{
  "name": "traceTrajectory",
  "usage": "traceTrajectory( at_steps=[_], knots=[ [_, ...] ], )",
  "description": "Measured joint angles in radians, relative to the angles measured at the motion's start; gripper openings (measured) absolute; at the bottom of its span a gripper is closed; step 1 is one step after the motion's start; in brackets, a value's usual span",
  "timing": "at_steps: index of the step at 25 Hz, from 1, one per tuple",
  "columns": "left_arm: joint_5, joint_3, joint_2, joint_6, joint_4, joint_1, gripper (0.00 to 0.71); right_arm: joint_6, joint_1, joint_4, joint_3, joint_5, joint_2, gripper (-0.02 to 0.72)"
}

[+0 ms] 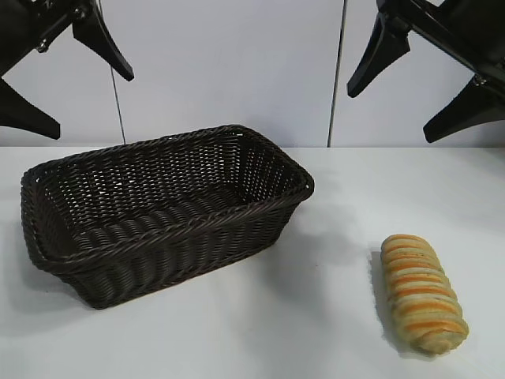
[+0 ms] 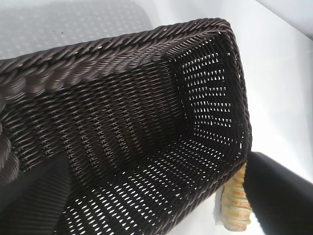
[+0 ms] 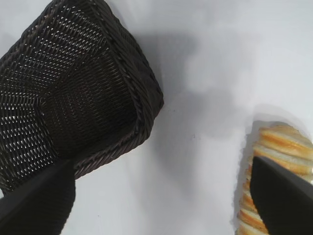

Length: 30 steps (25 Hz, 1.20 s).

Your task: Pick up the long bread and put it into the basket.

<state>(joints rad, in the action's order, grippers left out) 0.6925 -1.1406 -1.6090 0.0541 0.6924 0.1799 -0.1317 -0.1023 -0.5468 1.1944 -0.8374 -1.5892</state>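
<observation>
One ridged, striped long bread (image 1: 422, 293) (spiral) beside woven wicker basket (image 1: 166, 237).

**Setting: white tabletop before a panelled wall**

A smooth white table (image 1: 331, 332) fills the lower part of the exterior view and meets a pale grey-white wall (image 1: 229, 71) along a straight horizontal edge. Two thin dark vertical seams, one at left (image 1: 117, 103) and one at right (image 1: 338, 71), divide the wall into flat panels. Lighting is soft and diffuse; faint grey shadows (image 1: 316, 237) fall on the tabletop. In the left wrist view, a grey surface patterned with fine dots (image 2: 73, 24) lies beyond the white top.
</observation>
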Motion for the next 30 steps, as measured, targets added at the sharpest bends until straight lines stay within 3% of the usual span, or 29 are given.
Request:
traceTrajectory(
  at_steps=[12, 17, 26, 30],
  knots=[
    [-0.039, 0.000, 0.000, 0.000, 0.000, 0.000, 0.695, 0.000, 0.000, 0.000, 0.000, 0.008, 0.000, 0.695],
    [-0.027, 0.000, 0.016, -0.005, -0.024, -0.037, 0.695, 0.000, 0.000, 0.000, 0.000, 0.008, 0.000, 0.695],
    [0.142, 0.000, 0.062, -0.338, -0.499, -0.044, 0.695, 0.000, 0.000, 0.000, 0.000, 0.008, 0.000, 0.695],
    [0.137, 0.058, 0.062, -0.393, -0.568, -0.045, 0.695, 0.000, 0.000, 0.000, 0.000, 0.007, 0.000, 0.695]
  ],
)
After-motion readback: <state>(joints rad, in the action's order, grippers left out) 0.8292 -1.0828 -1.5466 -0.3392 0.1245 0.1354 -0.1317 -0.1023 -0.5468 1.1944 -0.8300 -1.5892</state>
